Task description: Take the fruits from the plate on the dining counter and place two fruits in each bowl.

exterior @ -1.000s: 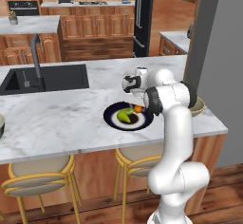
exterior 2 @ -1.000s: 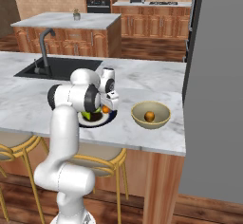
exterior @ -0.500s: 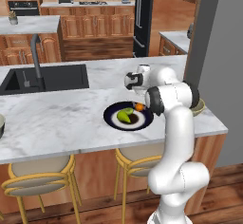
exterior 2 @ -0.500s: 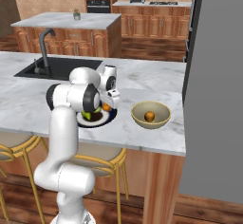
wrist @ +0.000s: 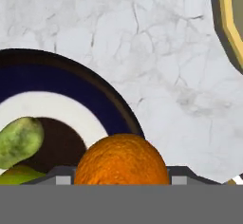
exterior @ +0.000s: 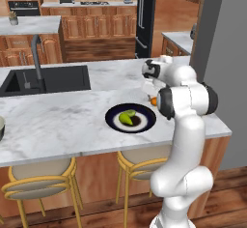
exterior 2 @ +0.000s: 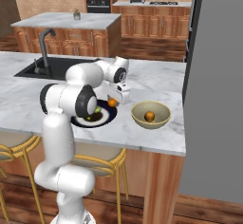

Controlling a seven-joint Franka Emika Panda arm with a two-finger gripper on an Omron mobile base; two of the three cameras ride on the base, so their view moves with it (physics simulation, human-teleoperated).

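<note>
My gripper (exterior 2: 113, 101) is shut on the round orange (exterior 2: 112, 102), held just above the dining counter (exterior: 62, 121) past the right rim of the black-navy plate (exterior: 112, 117). In the hand view the orange (wrist: 121, 159) sits between the fingers, with the plate (wrist: 71, 83) below and to the left. The green pear (wrist: 19, 140) and the yellow-green fruit (wrist: 12, 175) lie on the plate. To the right stands a cream bowl (exterior 2: 161, 121) holding the brownish-orange fruit (exterior 2: 149, 116); its rim (wrist: 228, 19) shows at the hand view's top right. A sliver of the other bowl (exterior: 1, 128) shows at the far left.
The black sink (exterior: 48, 79) and tap (exterior: 36, 60) are set into the counter to the left of the plate. A tall grey wall (exterior: 226, 53) stands close on the right. Stools (exterior: 38, 183) are tucked under the front edge.
The gripper has carried the orange a little to the right, off the plate's edge and toward the bowl with the fruit in it. The fruits on the plate have not moved.
</note>
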